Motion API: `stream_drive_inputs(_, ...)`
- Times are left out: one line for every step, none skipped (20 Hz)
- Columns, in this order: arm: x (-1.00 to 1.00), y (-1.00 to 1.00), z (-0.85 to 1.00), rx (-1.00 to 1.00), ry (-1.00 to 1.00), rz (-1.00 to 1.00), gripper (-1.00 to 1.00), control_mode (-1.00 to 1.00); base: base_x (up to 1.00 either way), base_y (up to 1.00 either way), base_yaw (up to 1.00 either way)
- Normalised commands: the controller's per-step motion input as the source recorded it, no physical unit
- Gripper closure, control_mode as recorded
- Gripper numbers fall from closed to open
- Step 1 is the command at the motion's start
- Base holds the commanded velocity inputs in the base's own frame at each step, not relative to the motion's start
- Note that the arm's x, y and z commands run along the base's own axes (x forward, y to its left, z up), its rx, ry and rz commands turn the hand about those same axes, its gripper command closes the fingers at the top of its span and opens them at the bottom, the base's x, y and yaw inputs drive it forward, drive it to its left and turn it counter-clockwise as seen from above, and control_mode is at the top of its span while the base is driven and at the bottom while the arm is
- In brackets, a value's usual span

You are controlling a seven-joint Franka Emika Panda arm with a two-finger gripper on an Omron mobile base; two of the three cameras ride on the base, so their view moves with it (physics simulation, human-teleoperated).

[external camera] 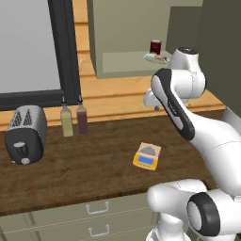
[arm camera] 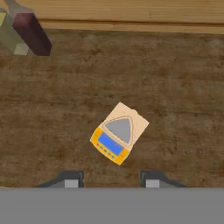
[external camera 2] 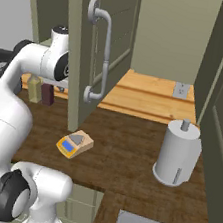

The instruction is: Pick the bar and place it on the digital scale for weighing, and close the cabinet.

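The claw (arm camera: 111,181) hangs over the desk (external camera: 89,164) and points straight down. Its two tips are spread well apart and nothing is between them, so it is empty. Directly below it in the hand view lies the scale (arm camera: 118,134), turned at an angle, its grey plate bare and its blue strip toward the claw. Up and to one side of that view stand two bottles (arm camera: 26,33), one dark red and one olive, at the back of the desk against the wooden wall boards. In the left base view the arm bends above the scale (external camera: 147,156), and the toaster (external camera: 26,134) sits well off at the far left. The bar (external camera: 159,58) is still on the lower shelf of the cabinet (external camera: 127,37), just beside a dark red can (external camera: 156,46). The cabinet door (external camera 2: 89,39) stands wide open, and in the right base view its handle (external camera 2: 104,57) faces the camera and hides the hand. A paper roll (external camera 2: 178,153) stands further right. As I judge it, the pick has not begun. The next move calls for keeping the jaws open, lifting the claw to shelf height and reaching in for the flat bar without knocking the can. Weighing and shutting the door come after.
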Motion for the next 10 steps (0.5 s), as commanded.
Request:
stream_drive_inputs(-0.06, 0.00, 0.00, 0.00, 0.00, 0.00, -1.00, -1.00, 0.00, 0.00, 0.00)
stream_drive_inputs(-0.15, 0.00, 0.00, 0.00, 0.00, 0.00, -1.00, -1.00, 0.00, 0.00, 0.00)
stream_drive_inputs(-0.19, 0.00, 0.00, 0.00, 0.00, 0.00, -1.00, -1.00, 0.00, 0.00, 0.00)
stream_drive_inputs(-0.61, 0.05, 0.00, 0.00, -0.01, 0.07, -1.00, -1.00, 0.00, 0.00, 0.00)
stream_drive_inputs(-0.81, 0.00, 0.13, 0.00, -0.20, 0.06, -1.00, -1.00, 0.00, 0.00, 0.00)
stream_drive_inputs(-0.63, 0.00, 0.19, 0.00, -0.17, 0.04, -1.00, -1.00, 0.00, 0.00, 0.00)
stream_drive_inputs(-0.49, 0.00, 0.39, 0.00, -0.14, 0.03, -1.00, -1.00, 0.00, 0.00, 0.00)
stream_drive_inputs(-0.58, 0.00, 0.41, 0.00, -0.09, 0.07, -1.00, -1.00, 0.00, 0.00, 0.00)
stream_drive_inputs(-0.53, 0.00, 0.42, 0.00, -0.01, 0.07, -1.00, -1.00, 0.00, 0.00, 0.00)
stream_drive_inputs(-0.57, 0.00, 0.47, -0.03, -0.07, 0.06, -1.00, -1.00, 0.00, 0.00, 0.00)
